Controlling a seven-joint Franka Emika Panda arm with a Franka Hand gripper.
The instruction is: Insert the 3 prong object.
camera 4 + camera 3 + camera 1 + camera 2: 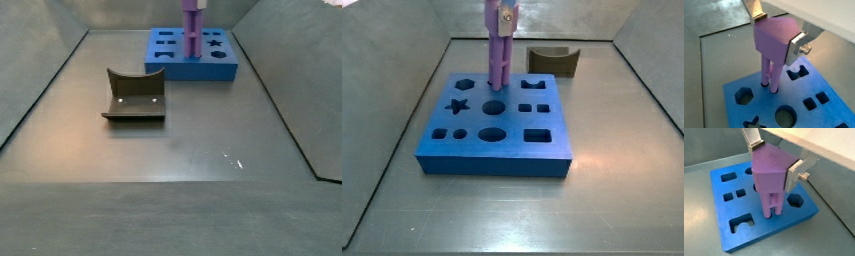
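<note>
The gripper [777, 34] is shut on the head of the 3 prong object [772, 40], a light-purple piece with parallel rods hanging straight down. It shows in both wrist views [771, 173]. The silver fingers [797, 46] clamp its wide top from two sides. The rod tips meet the top of the blue block [764, 105] near its hexagon hole, with dark hole edges around their bases. In one side view the piece [500, 50] [194, 22] stands upright over the block's [496, 160] [201, 72] far part, in the other over its near part. How deep the rods sit cannot be told.
The blue block [764, 230] has several shaped holes: star, circles, squares, hexagon. A brown curved block [134, 97] stands on the grey floor apart from it, also in a side view [552, 62]. Grey walls enclose the floor.
</note>
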